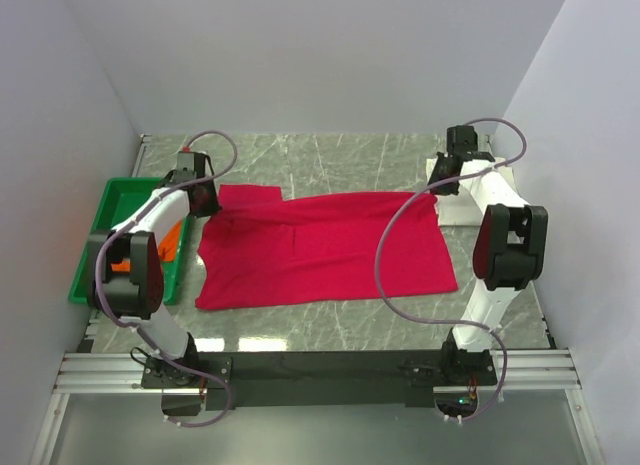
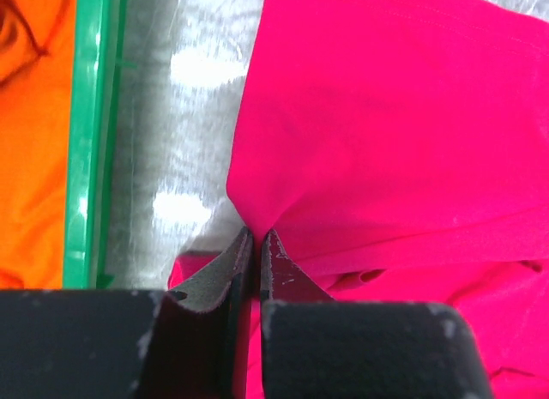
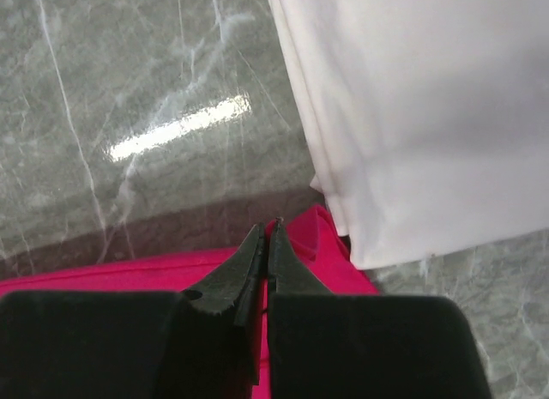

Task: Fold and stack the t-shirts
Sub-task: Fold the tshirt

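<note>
My wrist cameras caught what the overhead view barely showed: the orange t-shirt [image 2: 34, 159] in the green bin [image 2: 86, 159] at frame left, and the white t-shirt [image 3: 429, 116] at upper right. I counted three shirts and one bin. The crimson t-shirt [image 1: 330, 250] lay spread mid-frame, with my left gripper [image 2: 257, 236] and right gripper [image 3: 268, 227] each pinching an upper corner.

Grey marble tabletop [image 1: 330, 325], plain white walls [image 1: 320, 55].
</note>
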Available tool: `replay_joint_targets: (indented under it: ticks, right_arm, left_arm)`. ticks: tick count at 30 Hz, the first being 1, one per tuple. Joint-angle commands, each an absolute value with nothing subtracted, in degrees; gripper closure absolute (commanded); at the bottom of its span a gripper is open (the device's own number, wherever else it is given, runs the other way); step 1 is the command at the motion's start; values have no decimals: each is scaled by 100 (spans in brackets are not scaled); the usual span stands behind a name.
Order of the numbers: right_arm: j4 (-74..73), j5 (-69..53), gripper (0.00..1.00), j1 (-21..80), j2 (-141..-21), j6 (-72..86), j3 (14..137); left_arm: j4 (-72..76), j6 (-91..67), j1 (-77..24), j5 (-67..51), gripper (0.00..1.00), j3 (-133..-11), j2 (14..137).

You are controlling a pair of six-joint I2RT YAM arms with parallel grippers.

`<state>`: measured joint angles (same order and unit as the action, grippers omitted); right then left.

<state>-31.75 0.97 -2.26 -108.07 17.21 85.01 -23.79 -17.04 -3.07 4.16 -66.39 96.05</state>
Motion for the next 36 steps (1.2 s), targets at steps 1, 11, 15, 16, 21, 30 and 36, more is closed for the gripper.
replay_joint_targets:
  ticks: [1,11,15,16,21,30,36]
  right_arm:
    - [-3059,272,100,-281,-10284,1872,8368]
    - [-2936,483,100,-290,-9765,1960,7735]
    - [-2830,483,100,-308,-9580,2021,7419]
    - [-2795,492,100,-316,-9519,2039,7322]
    - [-2733,492,100,-325,-9325,2057,7128]
    - [-2584,536,100,-343,-9237,2092,6733]
    - [-2514,518,100,-378,-9229,2153,6504]
  left_arm:
    - [-2294,-1661,-272,510,99,-6504,9142]
    - [-2355,-1731,-272,536,99,-6223,8816]
    - [-2408,-1749,-264,589,99,-6039,8666]
    - [-2426,-1766,-272,589,99,-6012,8596]
    - [-2399,-1793,-264,615,99,-5704,8333]
    - [-2505,-1986,-272,536,99,-5335,8262]
    - [-2514,-2162,-264,676,99,-5089,8104]
